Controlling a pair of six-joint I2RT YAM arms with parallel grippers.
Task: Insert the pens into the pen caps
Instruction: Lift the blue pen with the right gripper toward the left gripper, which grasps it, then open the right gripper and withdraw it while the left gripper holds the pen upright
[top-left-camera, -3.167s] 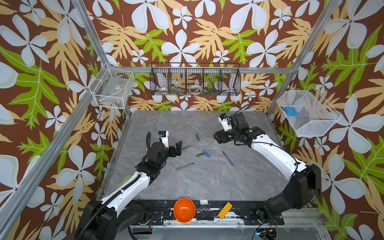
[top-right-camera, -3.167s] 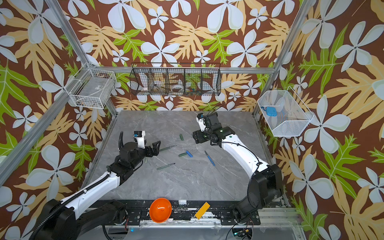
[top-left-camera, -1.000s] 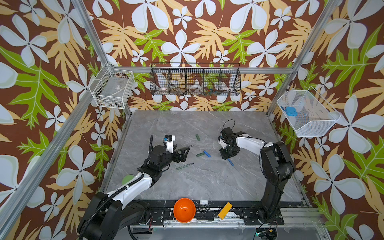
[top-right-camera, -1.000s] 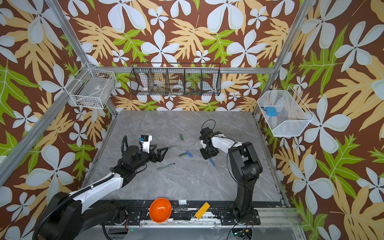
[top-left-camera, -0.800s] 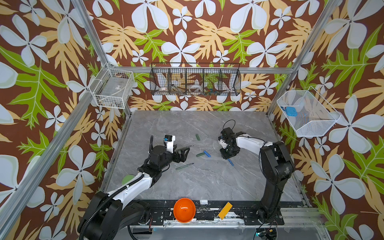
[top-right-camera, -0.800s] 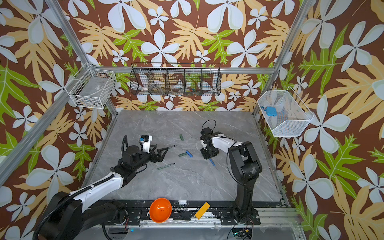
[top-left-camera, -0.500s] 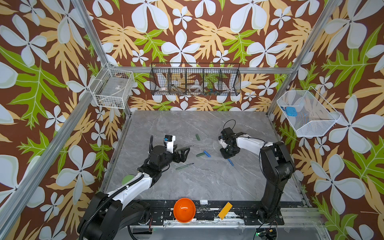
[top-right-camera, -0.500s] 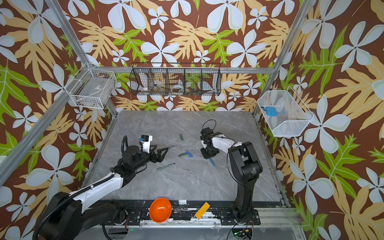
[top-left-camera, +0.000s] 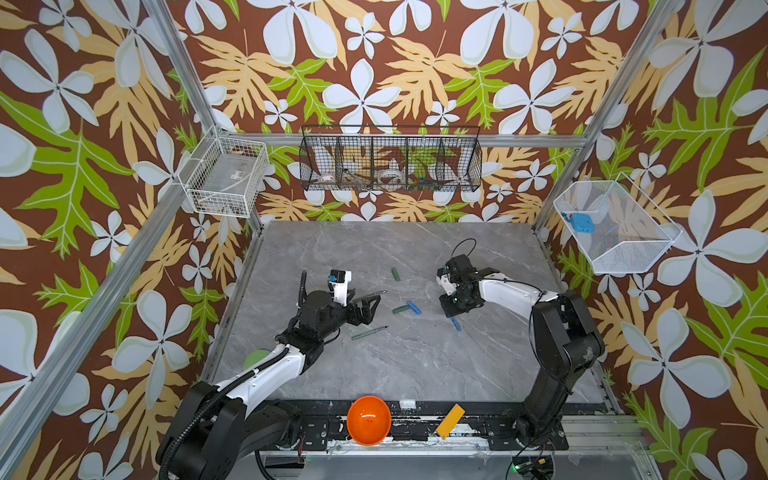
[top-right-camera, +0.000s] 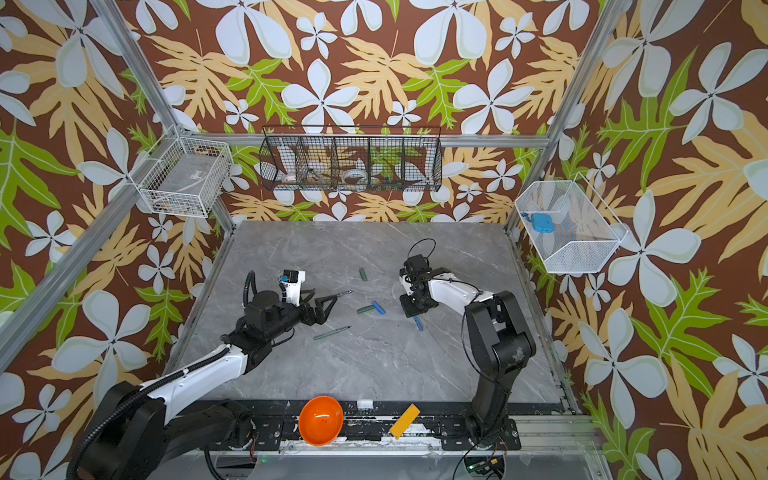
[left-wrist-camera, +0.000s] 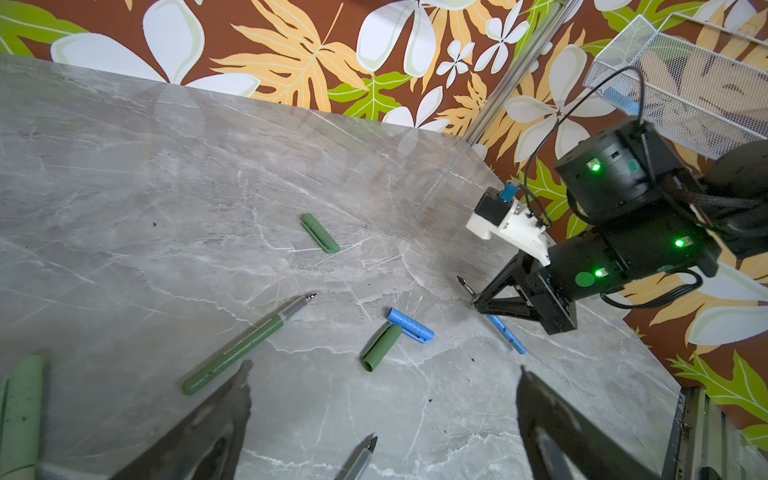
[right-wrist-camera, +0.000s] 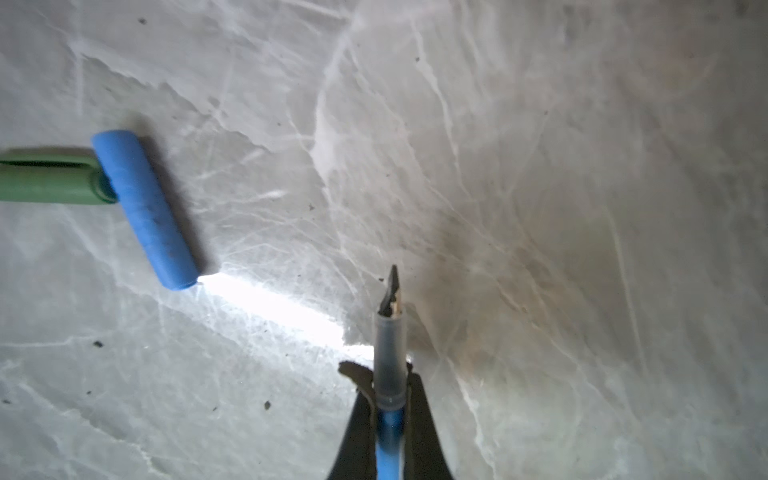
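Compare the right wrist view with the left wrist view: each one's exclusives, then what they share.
Right wrist only: a bright streak of glare on the table. Left wrist only: a dark green pen, a lone green cap, the open left hand. Both: right hand, blue pen, blue cap touching a dark green cap.

Both top views overlook the whole table (top-left-camera: 415, 365); wrist cameras sit close.

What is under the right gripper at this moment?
The blue pen: the right gripper is shut on its barrel, nib pointing out past the fingertips. In a top view only its rear end shows beyond the gripper; the gripped stretch is covered.
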